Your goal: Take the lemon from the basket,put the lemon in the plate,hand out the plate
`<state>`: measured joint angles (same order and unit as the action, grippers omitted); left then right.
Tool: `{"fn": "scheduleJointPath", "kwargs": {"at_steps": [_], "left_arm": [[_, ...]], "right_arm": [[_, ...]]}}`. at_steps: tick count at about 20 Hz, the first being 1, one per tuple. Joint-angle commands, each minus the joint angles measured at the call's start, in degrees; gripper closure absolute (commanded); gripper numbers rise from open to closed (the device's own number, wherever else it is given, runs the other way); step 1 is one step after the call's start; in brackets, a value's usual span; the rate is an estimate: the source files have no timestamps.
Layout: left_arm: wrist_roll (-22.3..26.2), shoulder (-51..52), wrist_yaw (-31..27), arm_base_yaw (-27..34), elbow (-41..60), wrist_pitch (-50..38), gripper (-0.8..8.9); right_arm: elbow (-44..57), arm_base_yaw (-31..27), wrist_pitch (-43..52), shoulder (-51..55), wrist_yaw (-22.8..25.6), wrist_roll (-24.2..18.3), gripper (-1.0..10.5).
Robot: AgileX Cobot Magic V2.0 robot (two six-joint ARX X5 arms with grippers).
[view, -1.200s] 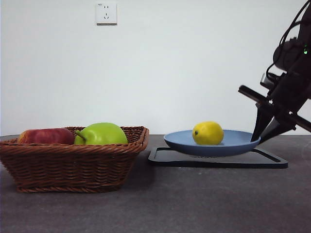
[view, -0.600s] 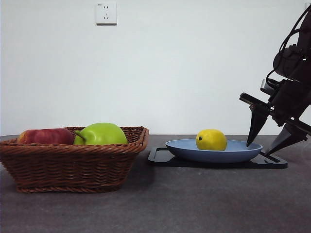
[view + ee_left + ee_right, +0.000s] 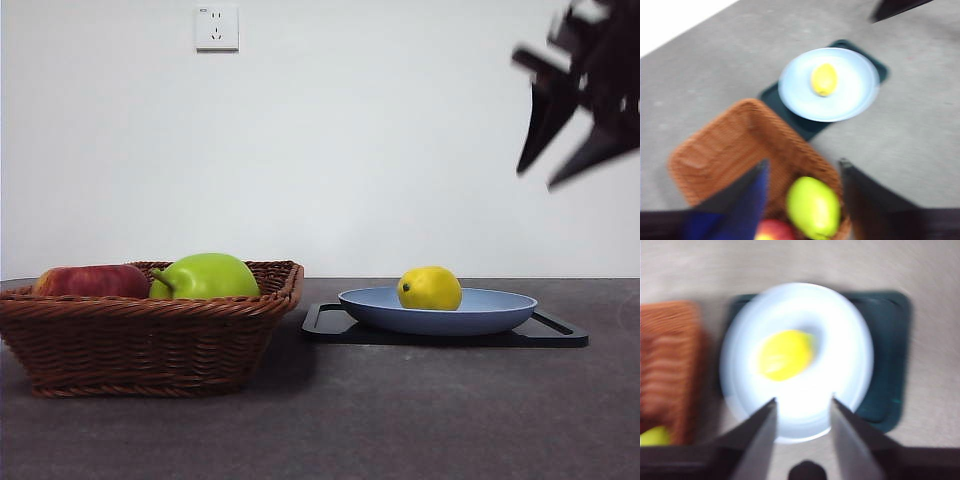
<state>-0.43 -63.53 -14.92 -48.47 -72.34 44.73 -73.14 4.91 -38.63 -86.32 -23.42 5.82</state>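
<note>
Lemon [image 3: 430,288] in plate [image 3: 500,312]; apple [image 3: 85,281], green fruit [image 3: 207,276] in basket [image 3: 140,345].

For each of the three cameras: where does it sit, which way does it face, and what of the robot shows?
Front view: low, level across the table at the basket, plate and lemon; the right gripper hangs at upper right.
Left wrist view: high, looking down on the basket and plate; the left gripper open.
Right wrist view: straight down on the plate; its own jaws open.
All three share the lemon on the plate.
</note>
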Motion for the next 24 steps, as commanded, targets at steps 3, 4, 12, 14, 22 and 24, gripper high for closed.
{"fn": "scheduleJointPath", "kwargs": {"at_steps": [3,4,12,14,22,24], "left_arm": [[7.26,-0.57,-0.04,5.29,-0.87,-2.34,8.07],[7.80,-0.57,-0.02,7.45,-0.85,-2.43,8.07],[-1.22,28.59,9.11,21.49,37.62,-30.91,8.07],[-3.13,32.50,9.01,21.49,41.05,-31.69,8.07],[-4.33,38.62,10.80,21.44,44.13,-30.51,8.05],[-4.33,38.25,10.73,21.44,44.13,-30.49,8.05]], "right_arm": [[-1.11,6.58,-2.40,9.84,4.31,-5.73,9.4],[-1.09,8.87,-2.80,12.61,7.89,-5.88,9.4],[36.70,30.12,29.83,51.74,39.54,-3.61,9.4],[40.13,31.61,30.49,54.93,42.38,-2.69,9.4],[42.62,33.35,29.79,59.82,43.78,0.33,9.4],[42.62,33.35,29.79,59.82,45.42,0.31,9.4]]}}
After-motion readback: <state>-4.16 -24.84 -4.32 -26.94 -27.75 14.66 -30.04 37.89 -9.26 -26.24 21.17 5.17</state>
